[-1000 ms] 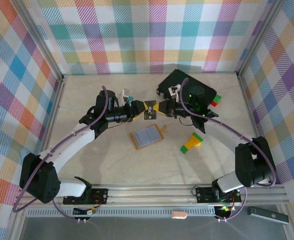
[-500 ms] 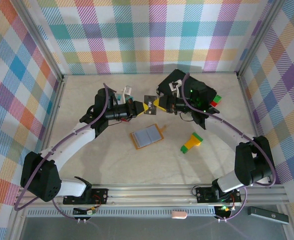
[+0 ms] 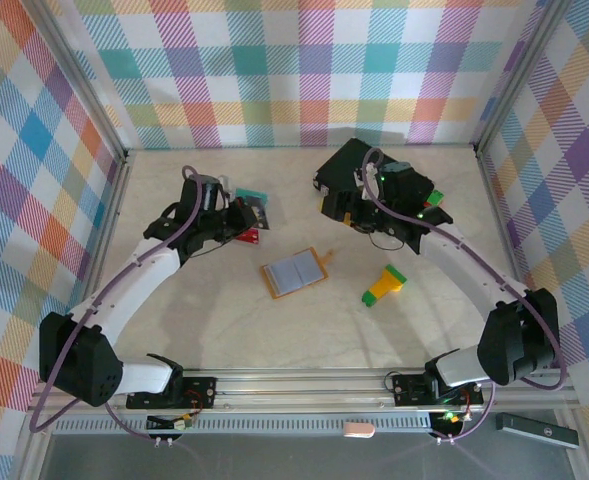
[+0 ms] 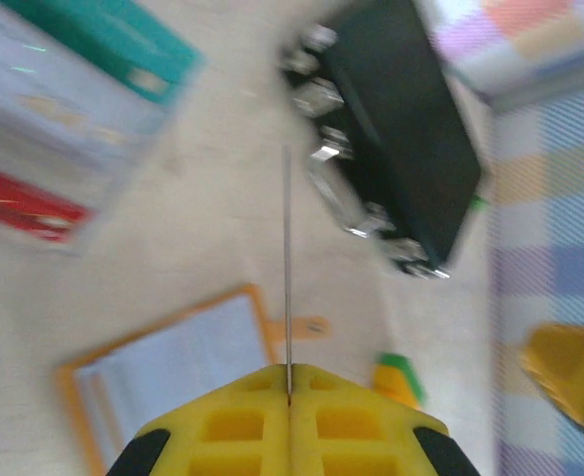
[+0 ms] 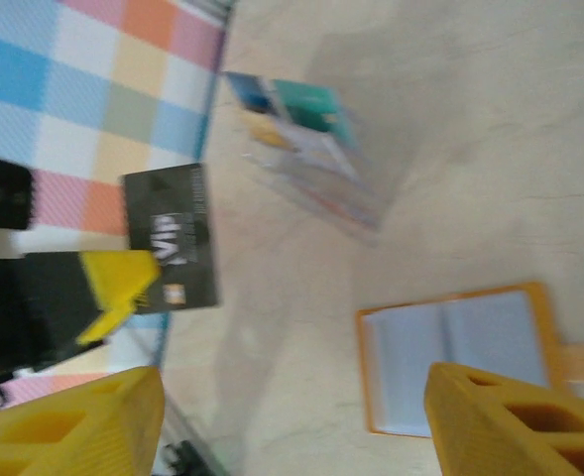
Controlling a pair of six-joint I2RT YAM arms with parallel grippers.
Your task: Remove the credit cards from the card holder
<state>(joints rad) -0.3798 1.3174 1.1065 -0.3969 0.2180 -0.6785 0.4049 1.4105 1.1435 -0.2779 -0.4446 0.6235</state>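
Dark card [image 5: 173,238] pinched in L tool [image 4: 290,377], arm [image 3: 124,295] arched.

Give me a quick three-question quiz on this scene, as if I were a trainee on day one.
1. True or false: the card holder lies open on the table.
2. What does the left pincer grip? A) a dark card B) the card holder C) nothing
3. Fill in: the right pincer has its jaws ____.

Key: 1 true; 2 A; 3 open.
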